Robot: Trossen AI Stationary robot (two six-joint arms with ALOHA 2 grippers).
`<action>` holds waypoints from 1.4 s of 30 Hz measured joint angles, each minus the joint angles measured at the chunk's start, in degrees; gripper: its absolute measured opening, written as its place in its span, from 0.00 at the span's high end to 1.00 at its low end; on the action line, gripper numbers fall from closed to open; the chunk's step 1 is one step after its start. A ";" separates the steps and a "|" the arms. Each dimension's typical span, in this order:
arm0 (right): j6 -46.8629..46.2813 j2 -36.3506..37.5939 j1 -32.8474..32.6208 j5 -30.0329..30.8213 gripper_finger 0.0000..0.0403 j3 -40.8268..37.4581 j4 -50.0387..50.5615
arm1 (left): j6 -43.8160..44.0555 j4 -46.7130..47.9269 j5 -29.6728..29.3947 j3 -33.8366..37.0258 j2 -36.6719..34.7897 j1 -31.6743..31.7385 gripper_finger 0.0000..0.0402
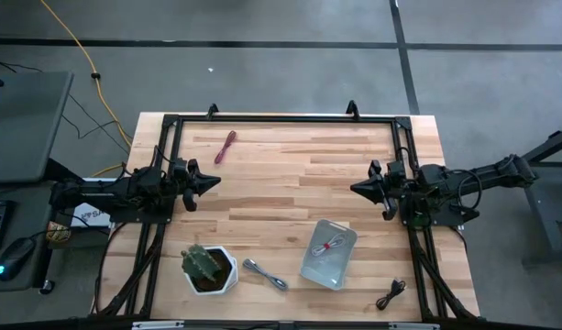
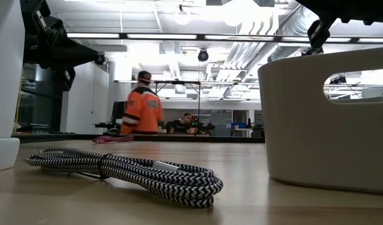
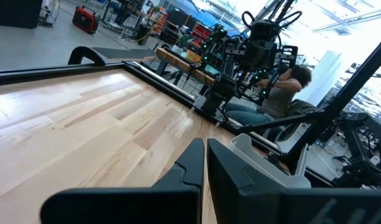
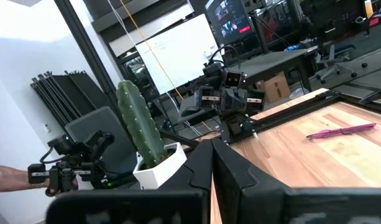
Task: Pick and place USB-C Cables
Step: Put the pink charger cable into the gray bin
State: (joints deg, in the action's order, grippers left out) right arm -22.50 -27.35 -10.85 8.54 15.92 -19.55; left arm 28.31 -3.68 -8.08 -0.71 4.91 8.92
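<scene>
The wooden counter (image 1: 290, 183) is carrying everything, framed by black rails. Both arms are hovering above it at mid-depth, pointing toward each other: the left gripper (image 1: 210, 180) near the left rail, the right gripper (image 1: 358, 189) near the right rail, each with its jaws closed together and holding nothing.

A pale rectangular bin (image 1: 328, 254) is sitting toward the front right, with the whitish-and-red USB-C cable (image 1: 329, 245) lying coiled inside it. A white hexagonal pot with a cactus (image 1: 208, 267) is standing at the front left.

Between pot and bin, the silver-grey braided cable (image 1: 265, 274) is lying folded in a loose bundle, its weave showing black-and-white in the low view (image 2: 125, 167). The maroon cable (image 1: 225, 147) is lying as a thin straight bundle near the back left. The black cable (image 1: 391, 295) is resting loosely looped at the front right corner, beside the bin.
</scene>
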 joint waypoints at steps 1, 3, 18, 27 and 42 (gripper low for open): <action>0.00 0.00 0.00 0.00 1.00 0.00 0.00 | -0.01 -0.01 0.00 0.00 0.00 0.01 1.00; 0.00 0.00 -0.01 0.00 1.00 0.00 0.00 | 0.00 -0.02 0.00 0.00 0.00 0.01 1.00; -0.02 0.00 -0.02 0.07 1.00 0.00 0.02 | 1.46 -6.33 -2.76 -0.35 0.41 0.01 1.00; 0.42 0.00 0.00 0.24 1.00 0.02 0.02 | -5.36 -6.58 -5.13 -14.17 11.58 0.01 1.00; 0.46 0.00 0.00 0.20 1.00 0.02 0.02 | -16.95 3.72 -4.55 -37.38 35.02 0.07 1.00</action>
State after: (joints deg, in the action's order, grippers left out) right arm -22.04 -27.35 -10.85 8.73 15.94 -19.53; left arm 11.35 0.03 -12.62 -38.09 39.93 8.99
